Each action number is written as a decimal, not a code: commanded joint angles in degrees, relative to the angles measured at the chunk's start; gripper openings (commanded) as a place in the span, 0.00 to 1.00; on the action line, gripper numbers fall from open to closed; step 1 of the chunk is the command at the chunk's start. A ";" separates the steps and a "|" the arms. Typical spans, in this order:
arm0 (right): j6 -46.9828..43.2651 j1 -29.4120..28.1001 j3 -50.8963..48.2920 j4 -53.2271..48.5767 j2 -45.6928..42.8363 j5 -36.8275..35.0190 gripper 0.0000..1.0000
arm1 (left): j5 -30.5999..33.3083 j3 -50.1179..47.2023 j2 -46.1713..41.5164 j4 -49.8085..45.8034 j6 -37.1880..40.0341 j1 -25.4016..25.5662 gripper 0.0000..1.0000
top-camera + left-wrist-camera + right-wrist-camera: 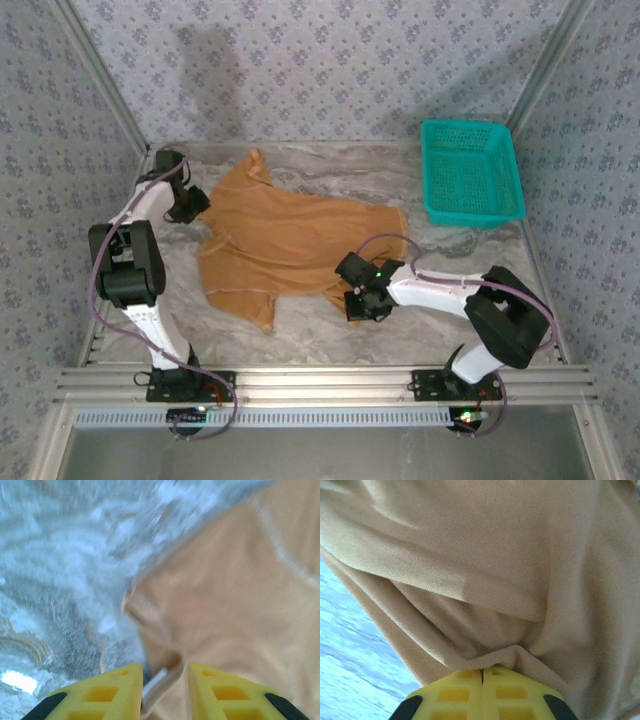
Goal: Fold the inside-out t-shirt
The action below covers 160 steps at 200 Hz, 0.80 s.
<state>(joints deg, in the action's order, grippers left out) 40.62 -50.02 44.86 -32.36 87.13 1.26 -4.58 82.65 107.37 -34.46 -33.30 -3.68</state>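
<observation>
Inside-out t-shirt (290,245), caramel brown, lies rumpled and part spread in the middle of the desk (300,335), nearer the left edge than the right. Its long axis runs roughly from the far left toward the near right, and one arm works at each end. The jaws of the left arm (140,225) stand partly apart at the shirt's far-left edge, with a pale hem or fold of cloth between them. The blurred wrist view leaves it unclear whether they grip it. The jaws of the right arm (440,295) are closed tight on a bunched fold at the near-right corner. The soft cloth drapes in loose creases, with pale raised seams showing.
</observation>
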 commanded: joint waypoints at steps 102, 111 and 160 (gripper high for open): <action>-13.42 12.11 42.32 -10.13 19.34 7.37 0.30 | -7.25 -34.45 -23.95 9.05 -7.25 18.60 0.33; -14.22 13.84 46.73 -11.28 24.57 8.63 0.29 | -7.29 -36.47 -23.97 10.02 -7.77 19.14 0.33; -15.07 19.59 51.47 -11.81 37.01 11.25 0.27 | -5.34 -34.19 -14.39 12.21 -5.46 16.95 0.34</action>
<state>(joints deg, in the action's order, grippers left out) 27.38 -31.83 96.90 -40.84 123.48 10.48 -10.31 43.99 87.18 -25.34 -39.75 14.83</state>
